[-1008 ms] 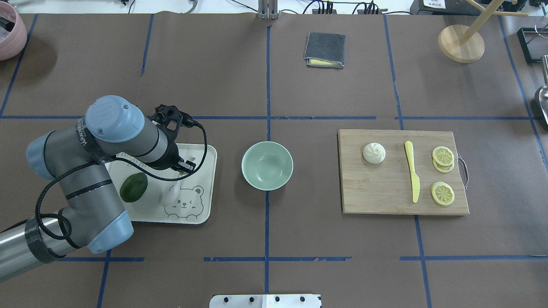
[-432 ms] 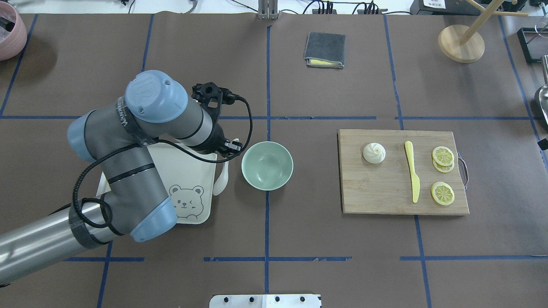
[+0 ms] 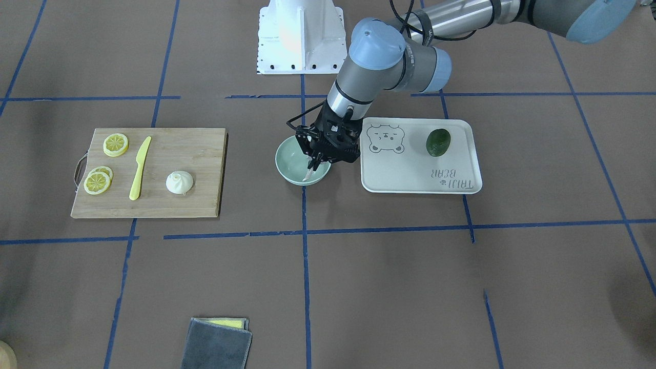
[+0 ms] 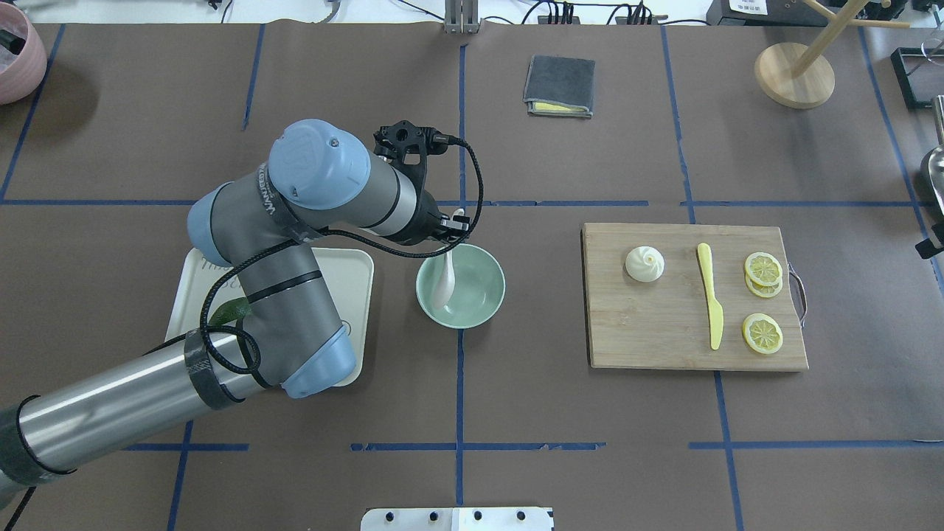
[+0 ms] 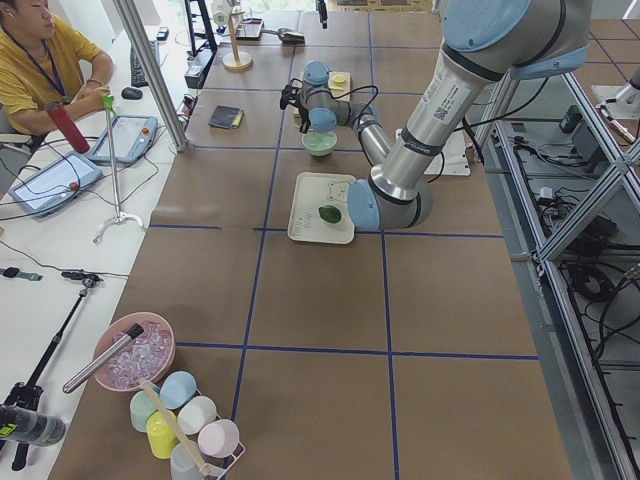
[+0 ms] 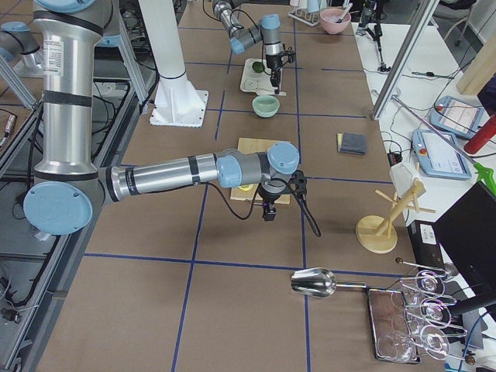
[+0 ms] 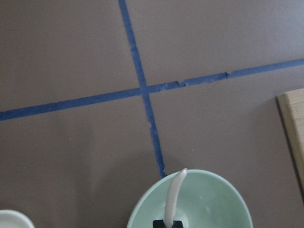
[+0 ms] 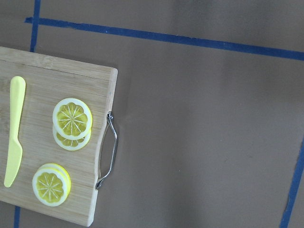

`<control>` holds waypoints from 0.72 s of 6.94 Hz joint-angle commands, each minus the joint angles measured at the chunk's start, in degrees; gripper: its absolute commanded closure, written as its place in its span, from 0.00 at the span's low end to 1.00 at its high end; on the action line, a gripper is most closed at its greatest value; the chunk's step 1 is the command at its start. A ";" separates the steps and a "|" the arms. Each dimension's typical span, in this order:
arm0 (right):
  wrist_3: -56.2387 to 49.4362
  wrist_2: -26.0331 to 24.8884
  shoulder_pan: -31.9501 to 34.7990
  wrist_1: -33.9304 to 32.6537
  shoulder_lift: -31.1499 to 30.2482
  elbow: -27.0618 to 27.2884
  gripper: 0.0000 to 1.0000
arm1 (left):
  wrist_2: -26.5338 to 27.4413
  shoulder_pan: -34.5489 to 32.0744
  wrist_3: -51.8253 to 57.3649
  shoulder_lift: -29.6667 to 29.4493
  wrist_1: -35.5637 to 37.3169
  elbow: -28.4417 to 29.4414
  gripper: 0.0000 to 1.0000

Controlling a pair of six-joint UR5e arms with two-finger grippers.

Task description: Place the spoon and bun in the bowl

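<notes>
Where the left tool [image 4: 451, 226] pinches it, the spoon [image 4: 442, 284] hangs scoop-down.

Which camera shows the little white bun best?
The overhead exterior view: the bun sits uncovered on the cutting board, its swirl plain. The front-facing view shows it, but smaller. The right wrist camera catches only the board's end with lemon slices, the left wrist camera misses it, and in the side views I cannot make it out.

Near right arm [image 6: 167, 177] hovers beside cutting board [image 6: 254, 144], right claw [image 6: 269, 211] just past its edge; far left arm [image 6: 248, 35] above bowl [image 6: 266, 105].
</notes>
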 commanded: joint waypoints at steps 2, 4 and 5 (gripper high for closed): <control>11.74 0.07 -4.38 9.06 0.03 -0.09 0.00 | 5.40 2.52 -1.67 0.26 -3.28 1.27 0.04; 29.98 -0.80 -11.05 22.49 0.81 -0.09 0.00 | 7.27 2.01 -4.05 2.10 -3.03 -1.26 0.01; 42.00 -4.03 -15.70 24.90 5.87 -0.01 0.00 | 7.02 -0.17 -3.70 6.73 -2.76 -4.94 0.01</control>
